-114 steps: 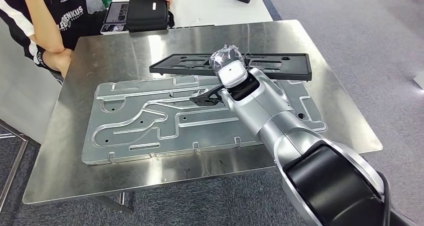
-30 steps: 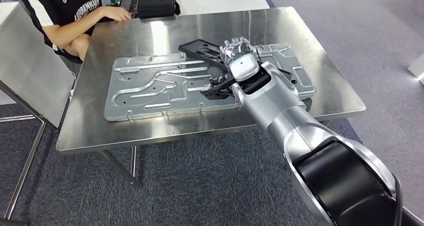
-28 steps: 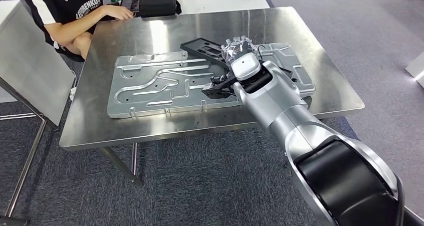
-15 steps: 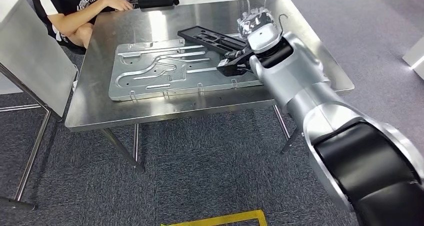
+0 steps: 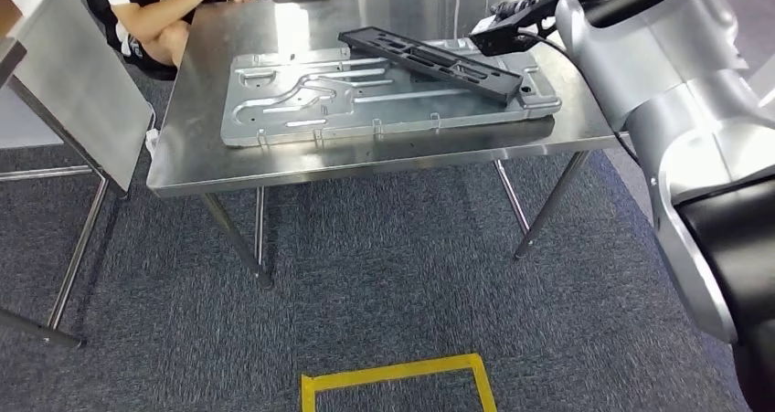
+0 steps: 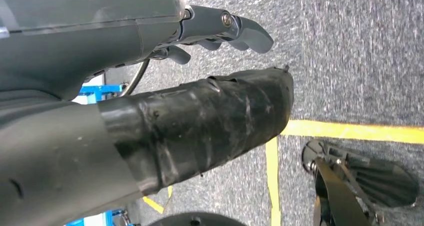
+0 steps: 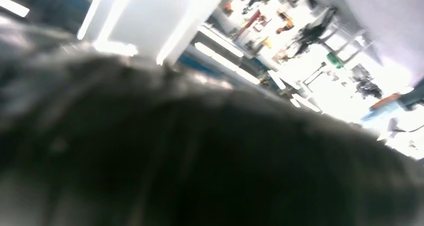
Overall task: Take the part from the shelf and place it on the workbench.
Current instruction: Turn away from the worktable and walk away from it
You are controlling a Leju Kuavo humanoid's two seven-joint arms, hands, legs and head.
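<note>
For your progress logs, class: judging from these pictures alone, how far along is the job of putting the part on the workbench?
Done: the black part lies slantwise on the grey metal plate on the workbench, with nothing gripping it. In hand: nothing; the left hand hangs over the carpet, holding nothing. The right arm is raised beside the workbench, its hand blurred. Left: seemingly nothing for this part.

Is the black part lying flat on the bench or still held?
Released: the black part lies across the metal plate, with no hand on it.
</note>
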